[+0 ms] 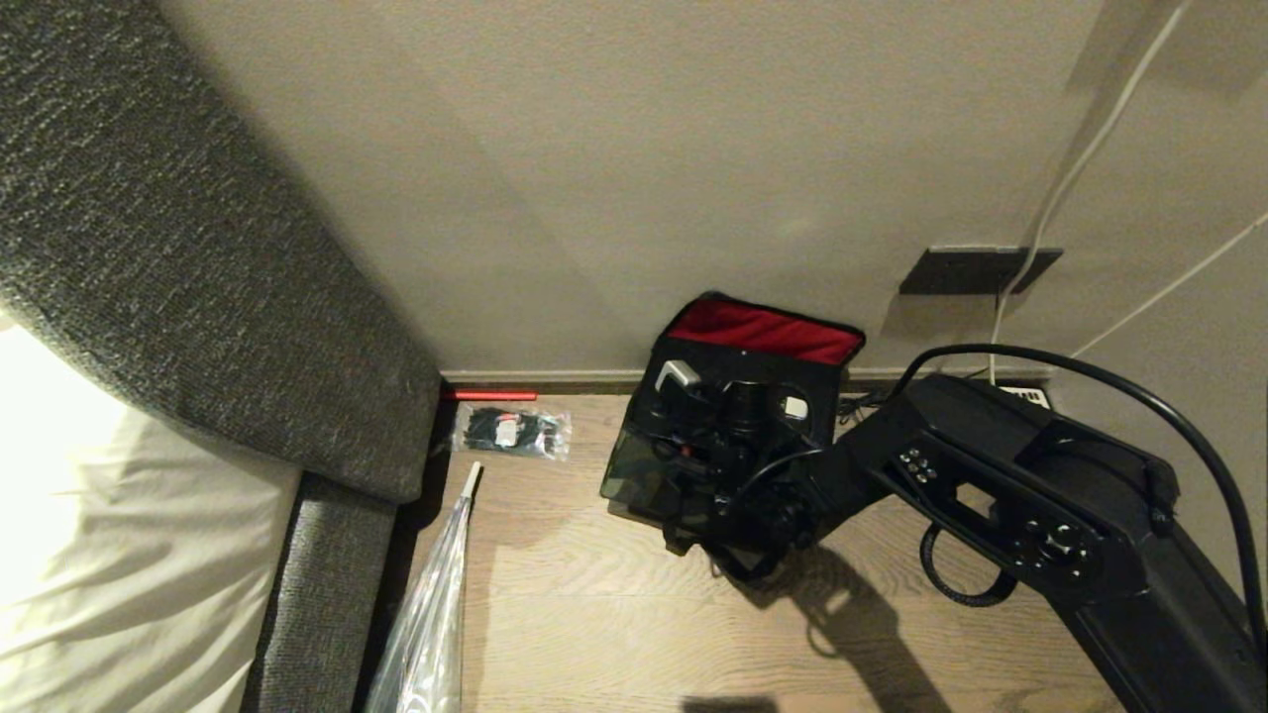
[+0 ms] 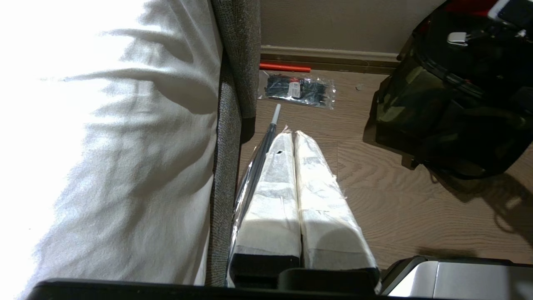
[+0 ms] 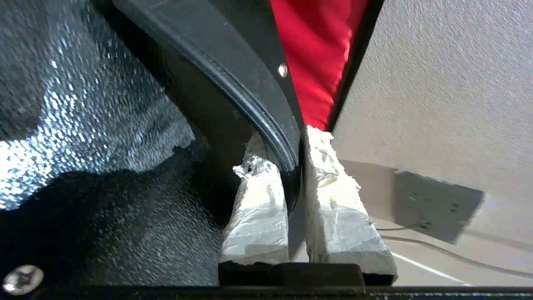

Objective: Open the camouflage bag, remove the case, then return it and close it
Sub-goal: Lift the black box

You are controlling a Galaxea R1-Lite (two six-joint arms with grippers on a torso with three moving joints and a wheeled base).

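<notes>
Head view: camouflage bag [image 1: 654,475] stands on the wood floor [image 1: 594,604] against the wall, red-lined lid up; right gripper [image 1: 738,451] reaches into its mouth, fingers hidden there. Right wrist view alone shows the grasp: taped fingers [image 3: 258,208] clenched on a black curved rim, probably the case [image 3: 233,83], with silver lining beside it. Left wrist view: left gripper [image 2: 293,137] closed, empty, beside the bed [image 2: 104,137]; clear packet [image 2: 297,89] near the skirting.
</notes>
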